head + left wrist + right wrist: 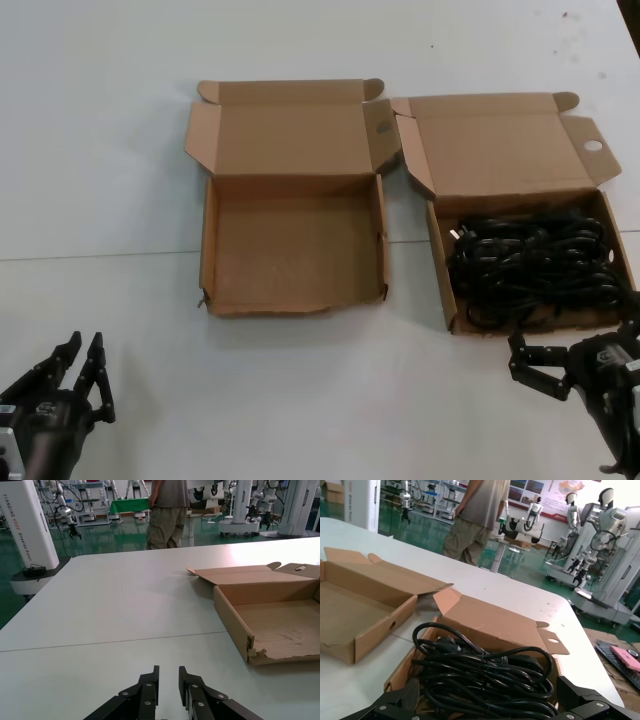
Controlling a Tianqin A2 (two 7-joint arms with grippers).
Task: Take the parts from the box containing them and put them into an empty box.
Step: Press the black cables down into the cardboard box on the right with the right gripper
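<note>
The box containing the parts [440, 255] lies open on the right, with a round hole [593, 146] in its lid side flap. It is filled with the parts, black coiled power cords [535, 265], which also show in the right wrist view [485, 672]. The empty box [209, 240] lies open to its left, with a ragged front edge; its near corner shows in the left wrist view [235, 625]. My right gripper [575, 345] is wide open at the cord box's front edge, its fingers spread either side of the cords [487, 702]. My left gripper [82, 362] hovers above the table at the front left, empty, fingers narrowly apart [169, 680].
Both boxes sit side by side on a white table [320, 400], their lids folded back flat. In the wrist views a person [480, 515] stands beyond the table's far edge, with other robots on a green floor behind.
</note>
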